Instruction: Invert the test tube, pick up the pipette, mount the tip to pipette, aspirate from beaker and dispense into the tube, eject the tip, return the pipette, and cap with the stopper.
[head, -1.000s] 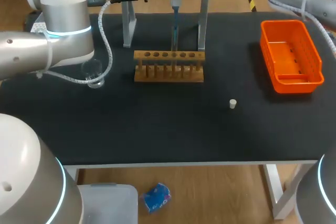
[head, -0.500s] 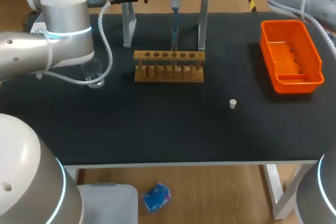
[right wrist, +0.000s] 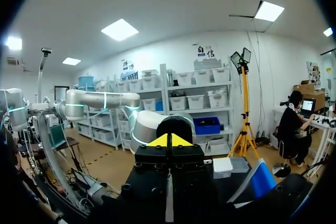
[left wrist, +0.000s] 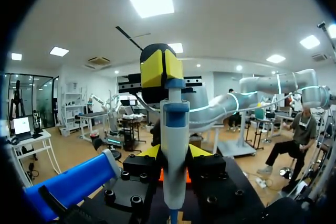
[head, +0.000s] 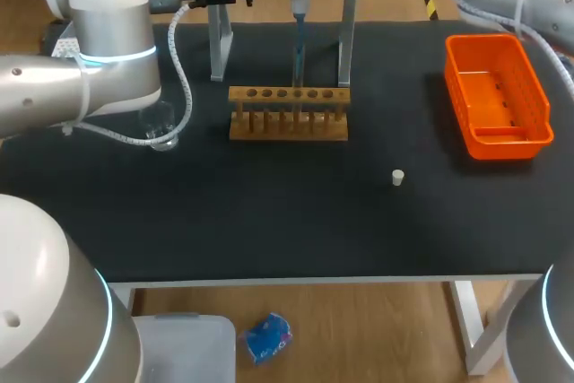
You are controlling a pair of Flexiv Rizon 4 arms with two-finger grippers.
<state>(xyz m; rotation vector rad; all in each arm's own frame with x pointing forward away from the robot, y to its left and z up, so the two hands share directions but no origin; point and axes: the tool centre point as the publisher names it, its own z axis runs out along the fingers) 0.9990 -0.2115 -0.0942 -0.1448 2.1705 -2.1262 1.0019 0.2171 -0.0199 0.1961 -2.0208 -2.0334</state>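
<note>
Pipette: upright at back of table, plunger uppermost, thin shaft hanging down between the two metal legs of stand toward rack.
Left gripper: clamped on pipette body, one yellow tip each side, reaching in sideways from the left.
Right gripper: yellow tips pressed together, nothing between them; out of sight in head view.
Rack: wooden, one row of holes, just in front of stand.
Tube: too faint to place for sure, possibly in the hole under the shaft.
Beaker: clear glass, left of rack, close under left arm.
Stopper: small, white, loose on black mat, well apart from rack, toward orange bin.
Step (judgement): pipette work at stand; capping not yet done.
Handling, pipette: light, rigid plastic, smooth barrel likely slick. Best hold on thick upper body below plunger, never on thin shaft, which would flex or knock askew.
Handling, stopper: tiny, light, apt to roll or tip. Pinch across its sides from above.
Handling, glassware: fragile, slippery. Gentle squeeze only.
</note>
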